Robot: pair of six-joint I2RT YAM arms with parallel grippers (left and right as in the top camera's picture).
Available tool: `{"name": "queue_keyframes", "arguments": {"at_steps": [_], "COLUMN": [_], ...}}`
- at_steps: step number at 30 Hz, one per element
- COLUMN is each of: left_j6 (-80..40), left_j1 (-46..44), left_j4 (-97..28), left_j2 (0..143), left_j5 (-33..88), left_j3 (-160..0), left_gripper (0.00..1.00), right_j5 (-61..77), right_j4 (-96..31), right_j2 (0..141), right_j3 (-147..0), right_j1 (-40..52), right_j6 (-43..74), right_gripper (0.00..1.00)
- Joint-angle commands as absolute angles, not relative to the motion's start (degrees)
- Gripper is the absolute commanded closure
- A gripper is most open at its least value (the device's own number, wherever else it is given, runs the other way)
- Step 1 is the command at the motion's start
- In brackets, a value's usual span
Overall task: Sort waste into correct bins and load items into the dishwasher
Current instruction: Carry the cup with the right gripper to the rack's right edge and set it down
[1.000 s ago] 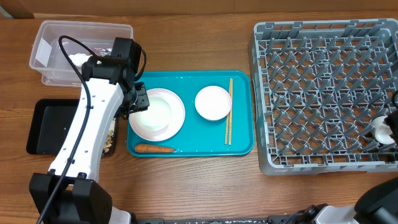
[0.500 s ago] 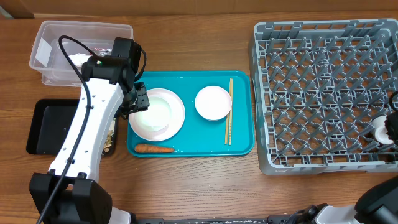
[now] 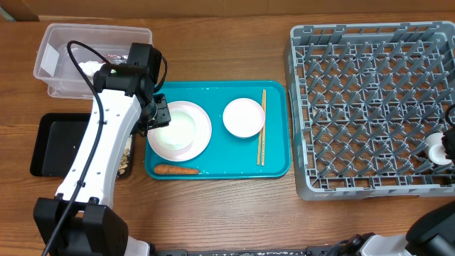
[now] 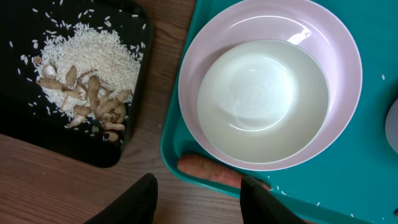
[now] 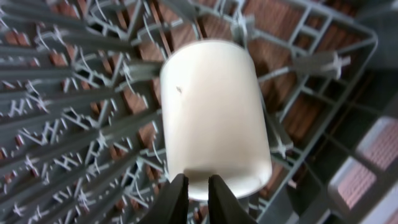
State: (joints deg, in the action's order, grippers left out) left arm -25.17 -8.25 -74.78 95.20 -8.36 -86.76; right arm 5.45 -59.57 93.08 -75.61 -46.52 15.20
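A round white plate [image 3: 200,121] with a white bowl [image 3: 174,132] on it lies at the left of the teal tray [image 3: 277,167]. A second bowl [image 3: 243,117] and chopsticks [image 3: 261,128] lie further right. The orange carrot [image 3: 176,170] lies at the tray's front left. My left gripper [image 4: 202,198] is open and empty well above the plate and its bowl [image 4: 264,93]. My right gripper [image 5: 198,186] is shut on the rim of the small white cup [image 5: 214,112], over the grey rack [image 3: 370,107] near its right edge, where the cup [image 3: 434,148] shows.
The clear tub [image 3: 57,43] at the back left holds white tissue [image 3: 89,67] and a wrapper partly hidden by my left arm. The black tray [image 3: 60,146] holds rice and scraps [image 4: 87,68]. The rack's pegs surround the cup.
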Motion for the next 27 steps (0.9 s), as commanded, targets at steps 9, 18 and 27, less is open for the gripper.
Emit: {"name": "queue_keyframes", "arguments": {"at_steps": [9,18,27], "left_j6": [-25.8,-25.7,-25.7], "left_j1": [-8.3,-8.3,-8.3], "left_j4": [-74.8,-75.0,-75.0], "left_j2": [93.9,93.9,93.9], "left_j5": [-7.9,-7.9,-7.9], "left_j3": [-87.5,-87.5,-87.5], "left_gripper": [0.54,0.54,0.54], "right_j5": [5.3,9.9,2.2], "right_j4": [-54.1,-59.3,-62.3], "right_j2": [93.6,92.9,93.1], "right_j3": [-75.3,-76.5,-76.4], "right_j1": [-46.6,-46.6,-46.6], "right_j6": [15.3,15.0,16.8], "right_gripper": [0.85,0.85,0.85]}}
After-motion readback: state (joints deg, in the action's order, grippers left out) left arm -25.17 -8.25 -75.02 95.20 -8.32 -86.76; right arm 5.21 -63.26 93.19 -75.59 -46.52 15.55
